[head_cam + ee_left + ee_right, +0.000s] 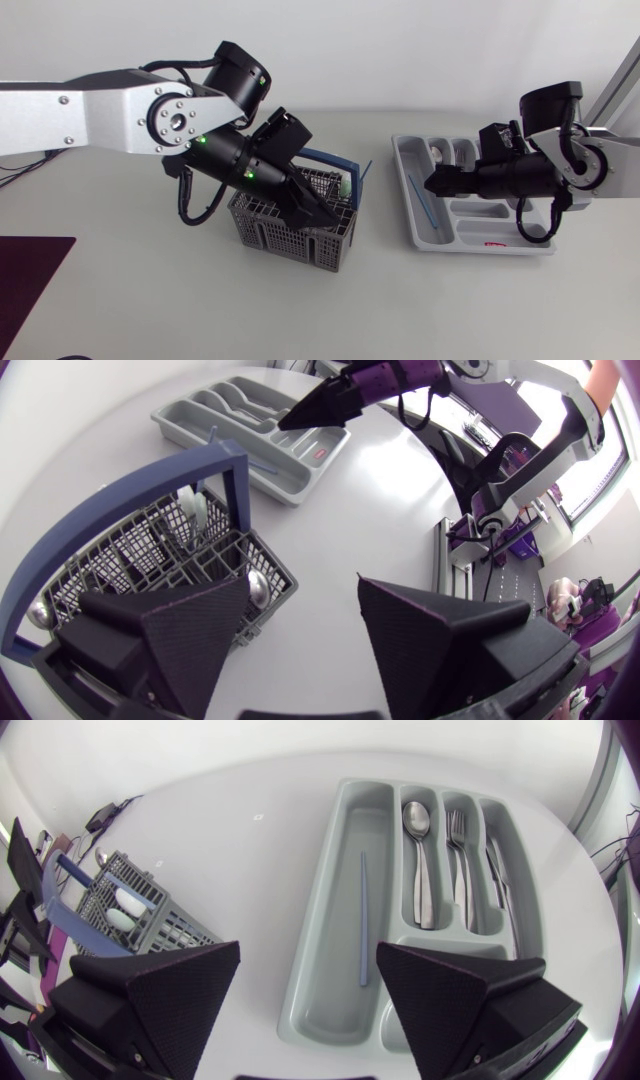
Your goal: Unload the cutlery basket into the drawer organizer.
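Hanging with fingers spread, the left gripper [302, 585] is over the basket [290, 236] with some spoons [257, 588] left, and the right gripper [308, 947], spread too, is over the organizer [340, 850], which has a spoon [417, 850], fork [458, 850] and knife [497, 870].

Grey basket [300, 240], blue handle [130, 485], upright; grey organizer [480, 212] apart, holding spoon [418, 860], fork [458, 855]
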{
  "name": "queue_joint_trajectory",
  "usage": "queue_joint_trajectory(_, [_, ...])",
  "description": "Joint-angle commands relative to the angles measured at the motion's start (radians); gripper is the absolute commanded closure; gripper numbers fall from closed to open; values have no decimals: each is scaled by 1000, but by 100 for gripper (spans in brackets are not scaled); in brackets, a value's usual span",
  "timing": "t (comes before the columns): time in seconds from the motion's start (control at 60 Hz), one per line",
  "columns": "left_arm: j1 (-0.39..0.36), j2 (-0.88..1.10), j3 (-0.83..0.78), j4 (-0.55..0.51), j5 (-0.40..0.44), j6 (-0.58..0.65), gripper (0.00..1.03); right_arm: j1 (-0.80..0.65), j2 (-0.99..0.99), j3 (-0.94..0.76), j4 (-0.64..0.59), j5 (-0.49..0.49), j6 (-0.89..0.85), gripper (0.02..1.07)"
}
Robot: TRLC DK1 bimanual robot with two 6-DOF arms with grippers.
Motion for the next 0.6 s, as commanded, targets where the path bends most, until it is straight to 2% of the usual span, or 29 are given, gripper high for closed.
queue_joint_trajectory(0.0, [-5, 35, 2, 20, -14, -34, 19, -8, -50, -48, -17, -13, 4, 8])
queue_joint_trajectory(0.333, [-22, 76, -21, 101, -104, -35, 20, -4, -154, -134, -20, -36, -15, 8])
queue_joint_trajectory(0.383, [-24, 83, -24, 113, -114, -34, 26, -1, -165, -142, -20, -38, -15, 8])
queue_joint_trajectory(0.583, [-24, 107, -33, 127, -121, -32, 40, 3, -183, -159, -20, -42, -29, 8])
